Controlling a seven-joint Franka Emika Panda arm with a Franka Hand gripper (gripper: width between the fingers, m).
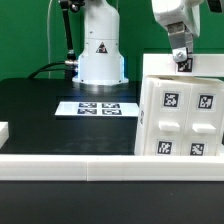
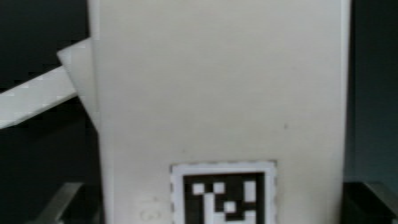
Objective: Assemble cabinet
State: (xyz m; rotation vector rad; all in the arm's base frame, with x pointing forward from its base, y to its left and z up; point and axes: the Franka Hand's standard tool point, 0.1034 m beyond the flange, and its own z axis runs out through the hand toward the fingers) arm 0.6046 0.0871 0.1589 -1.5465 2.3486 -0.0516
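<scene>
At the desk's (image 1: 40, 110) front corner, on the exterior view's right, stood the cabinet (image 1: 180, 115), hard against the low white front rail (image 1: 70, 165) and reaching back toward the middle of the desk. It stood tall, its long axis near upright, its tagged face of two tall panels turned toward the exterior camera. The marker board (image 1: 98, 107) lay flat well apart from it, nearer the desk's middle, in front of the arm's white base (image 1: 100, 55).

The gripper (image 1: 181, 62) hung astride the cabinet's white top piece, fingers (image 1: 183, 58) pointing down.

In the wrist view the cabinet's top piece filled the middle of the picture as a broad white wall with one tag (image 2: 226, 192) low on it, and the two dark fingers (image 2: 63, 200) showed only as blurred tips, one at either side of that wall. The fingers stood apart, wide, and straddled the wall's thickness; whether either pad already touched the plastic could not be told from so soft a picture, though the jaws, stopped partway, seemed already closed on it. A slanted white panel (image 2: 45, 90) leaned off beside the wall, probably another part of the same box.
</scene>
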